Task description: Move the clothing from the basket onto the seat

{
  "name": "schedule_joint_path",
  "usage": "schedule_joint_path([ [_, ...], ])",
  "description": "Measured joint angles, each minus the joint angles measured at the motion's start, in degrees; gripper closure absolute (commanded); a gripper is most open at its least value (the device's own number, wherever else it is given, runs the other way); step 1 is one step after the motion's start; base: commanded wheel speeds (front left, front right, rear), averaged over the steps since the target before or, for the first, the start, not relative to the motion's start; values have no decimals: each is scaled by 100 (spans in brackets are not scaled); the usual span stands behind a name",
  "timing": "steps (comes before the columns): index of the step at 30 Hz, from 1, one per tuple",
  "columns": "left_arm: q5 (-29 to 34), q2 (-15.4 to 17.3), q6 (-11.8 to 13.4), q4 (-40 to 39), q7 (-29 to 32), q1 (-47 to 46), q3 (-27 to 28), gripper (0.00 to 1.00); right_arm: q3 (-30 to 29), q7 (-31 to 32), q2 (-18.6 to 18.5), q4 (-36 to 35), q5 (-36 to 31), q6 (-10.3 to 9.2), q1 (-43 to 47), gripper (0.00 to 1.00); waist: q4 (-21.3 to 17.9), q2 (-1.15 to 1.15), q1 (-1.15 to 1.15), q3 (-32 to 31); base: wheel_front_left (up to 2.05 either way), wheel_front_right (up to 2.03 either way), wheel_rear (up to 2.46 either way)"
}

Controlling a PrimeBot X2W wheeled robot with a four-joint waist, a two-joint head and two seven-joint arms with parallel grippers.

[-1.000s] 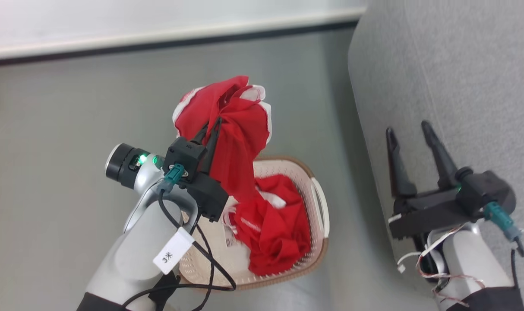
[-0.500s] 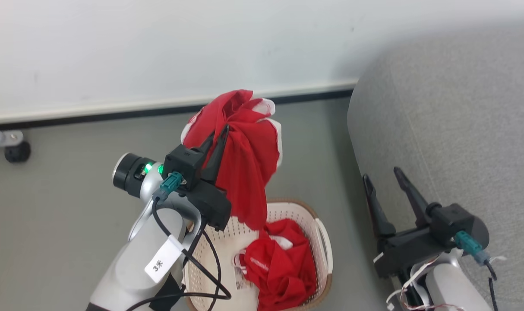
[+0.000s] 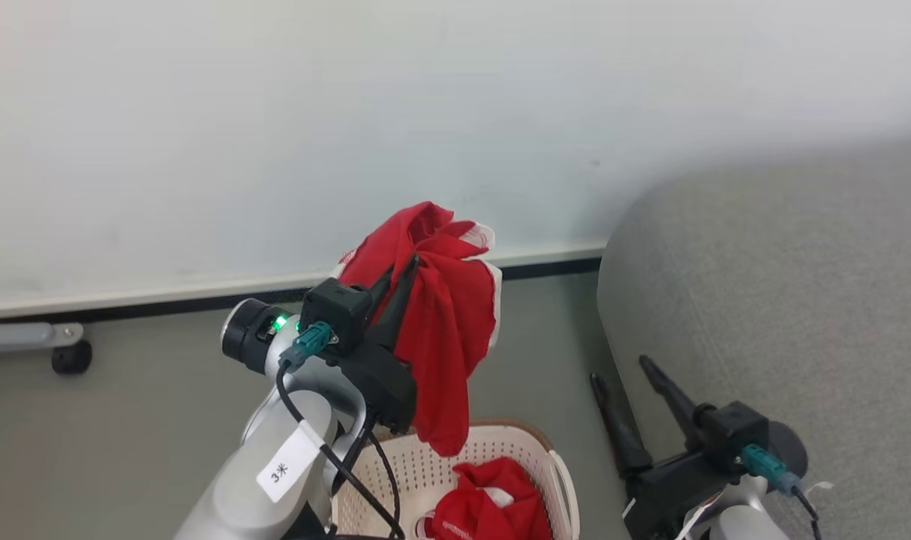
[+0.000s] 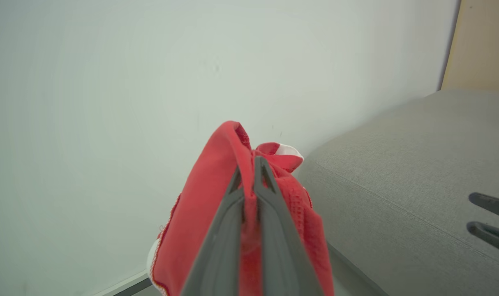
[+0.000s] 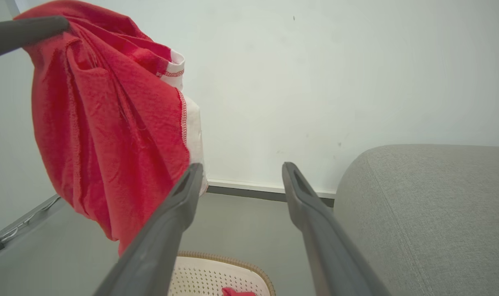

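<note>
held piece: the left gripper (image 3: 403,268) is pinched tight on a bunched fold of the red garment (image 3: 444,330). It hangs free above the basket (image 3: 425,472), well short of the seat (image 3: 786,300).
other arm: the right gripper (image 3: 619,371) has its fingers spread with nothing in them, just beside the seat's rounded edge.
feel: looks light, thin and floppy. I'd guess it swings around and could snag on the basket rim. Not fragile at all.
where to grab: a fat fold near the middle, like now. The white trim band might be a firmer bite.
left behind: a second red piece (image 3: 493,502) lies crumpled in the basket.
can't tell: the basket is cut off at the bottom edge, so no idea how much is left in it. The folds hide how deep the grip goes.
</note>
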Motion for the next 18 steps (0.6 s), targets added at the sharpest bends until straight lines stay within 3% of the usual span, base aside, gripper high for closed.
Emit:
schedule_joint_path([
  [10,-261,1,104,-487,346,153,-456,100,755,0,87,241,43,67,23,0,30,0,0,-648,0,0,0],
  [18,-476,0,261,-1020,654,153,-928,100,1204,1,102,526,211,67,-166,0,123,1,1,-807,0,0,0],
])
